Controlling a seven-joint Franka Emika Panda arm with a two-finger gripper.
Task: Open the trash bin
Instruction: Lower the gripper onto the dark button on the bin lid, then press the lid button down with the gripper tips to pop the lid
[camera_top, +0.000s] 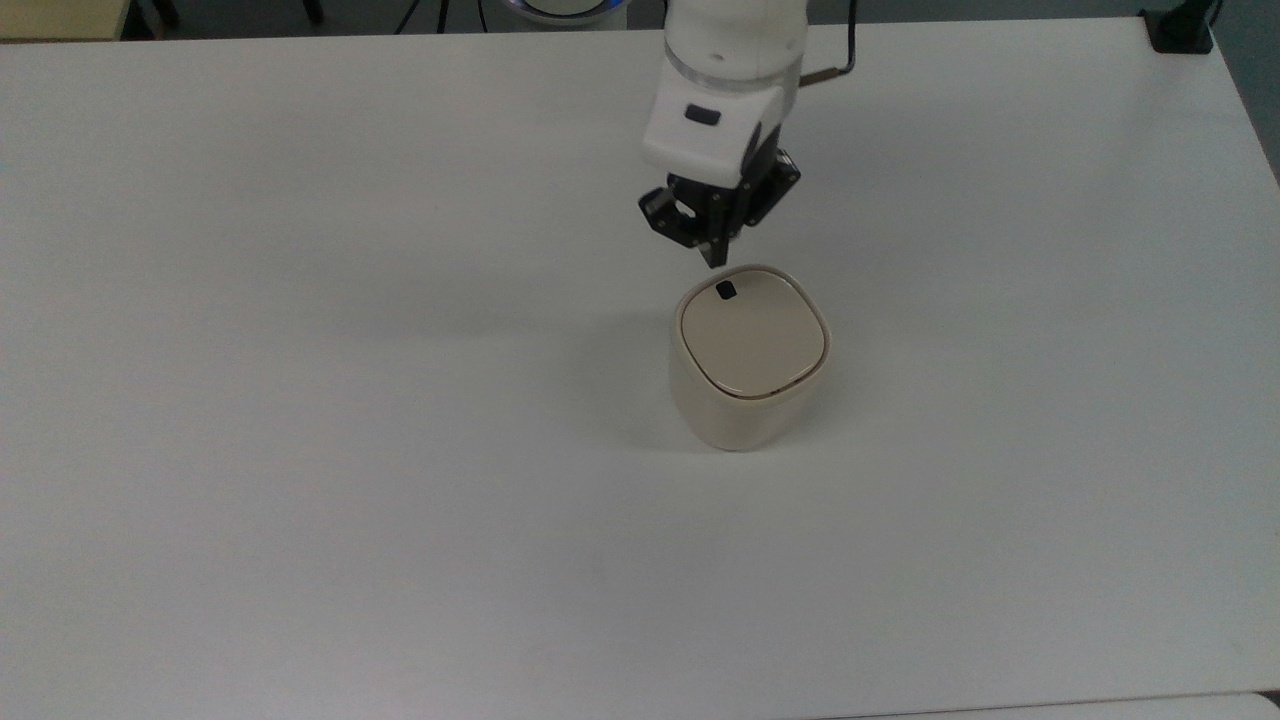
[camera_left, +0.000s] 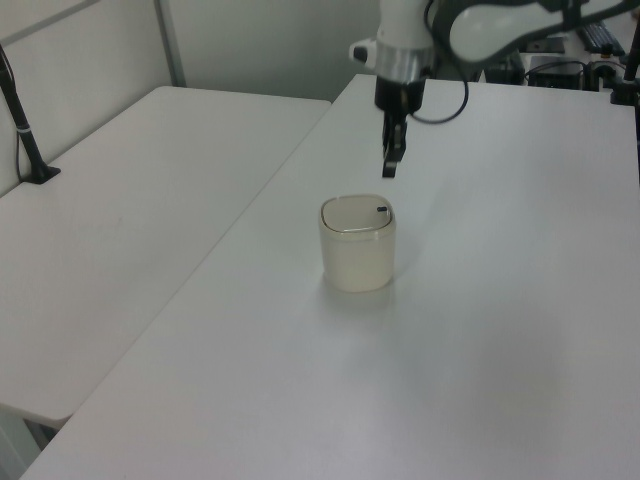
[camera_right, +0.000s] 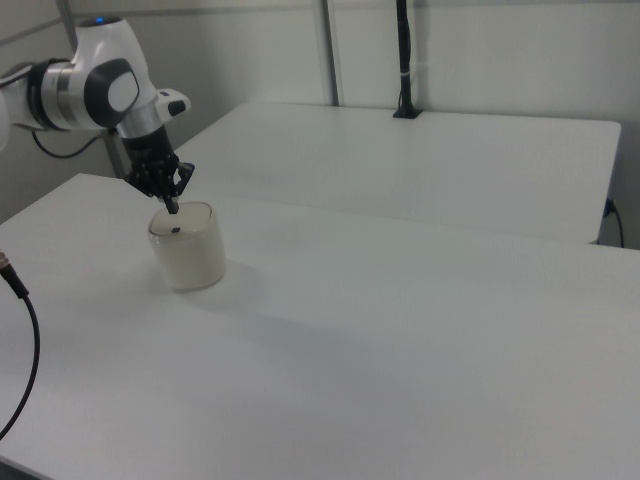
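With pincer pressed together above the far rim of the trash bin, just short of the black button below: risk of missing it, striking the lid, tipping the bin on the surface.

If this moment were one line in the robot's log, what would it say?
phase: approach | gripper: shut, above the button | trash bin: upright on table | lid: closed | contact: none seen
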